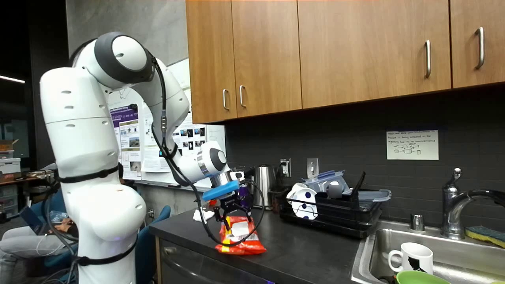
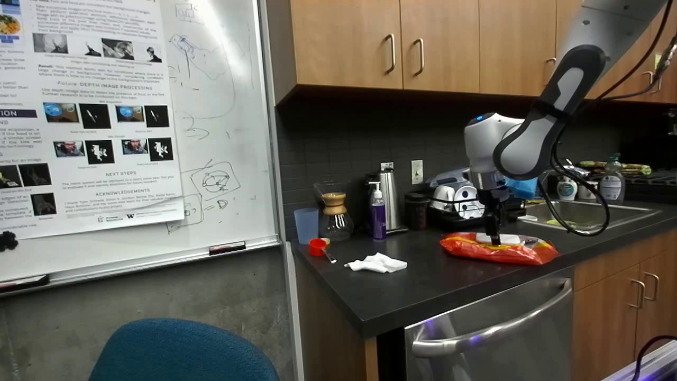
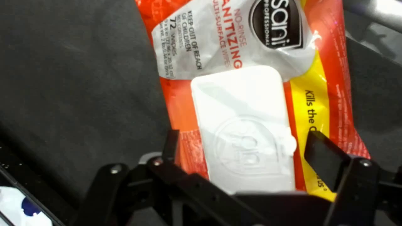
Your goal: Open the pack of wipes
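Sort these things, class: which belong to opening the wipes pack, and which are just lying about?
For the job:
pack of wipes
white lid
pincer

Just lying about:
red scoop
white mug
blue cup
purple bottle
sponge
crumpled white cloth or tissue

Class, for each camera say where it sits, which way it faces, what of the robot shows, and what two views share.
Wrist view: behind the open black pincer, which shows, looking down at the orange-red plastic pack of wipes.
In an exterior view: nearer the steel sink, facing the dark counter and black wall; most of the white jointed arm shows.
In an exterior view: nearer the metal-framed whiteboard, facing that wall; the arm's outer part and pincer show.
Both exterior views share counter, pack and arm.
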You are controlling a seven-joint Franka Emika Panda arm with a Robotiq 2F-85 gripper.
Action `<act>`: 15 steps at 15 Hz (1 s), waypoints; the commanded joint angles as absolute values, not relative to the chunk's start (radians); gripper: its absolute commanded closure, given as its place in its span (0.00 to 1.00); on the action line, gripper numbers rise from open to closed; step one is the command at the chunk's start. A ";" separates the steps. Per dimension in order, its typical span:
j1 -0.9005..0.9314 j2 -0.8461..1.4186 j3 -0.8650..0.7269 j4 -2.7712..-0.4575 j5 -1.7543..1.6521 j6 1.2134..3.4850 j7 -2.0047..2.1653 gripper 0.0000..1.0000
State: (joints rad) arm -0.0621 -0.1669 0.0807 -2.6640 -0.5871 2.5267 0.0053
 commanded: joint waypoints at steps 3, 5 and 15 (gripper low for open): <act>-0.059 -0.125 0.056 -2.626 -0.614 2.556 0.006 0.32; -0.058 -0.121 0.051 -2.621 -0.605 2.560 -0.003 0.48; -0.053 -0.123 0.039 -2.611 -0.592 2.557 -0.015 0.96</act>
State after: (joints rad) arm -0.0620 -0.1331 0.0539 -2.6242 -0.5871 2.5498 0.0035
